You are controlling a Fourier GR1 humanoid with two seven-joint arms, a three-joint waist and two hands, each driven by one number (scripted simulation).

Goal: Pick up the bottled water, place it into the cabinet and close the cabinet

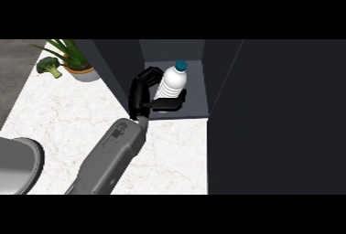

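Now the left hand [143,93], curled round the bottled water [173,83], is placing it in the upper-centre cabinet [197,98]; releasing probably comes next.

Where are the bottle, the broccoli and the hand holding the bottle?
bottle [173,83]: head view, on its white body, below the blue cap.
broccoli [48,65]: head view, on its green crown.
hand [140,93]: head view, on the black palm left of the bottle.

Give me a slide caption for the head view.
Left hand holds the bottled water inside the open cabinet.
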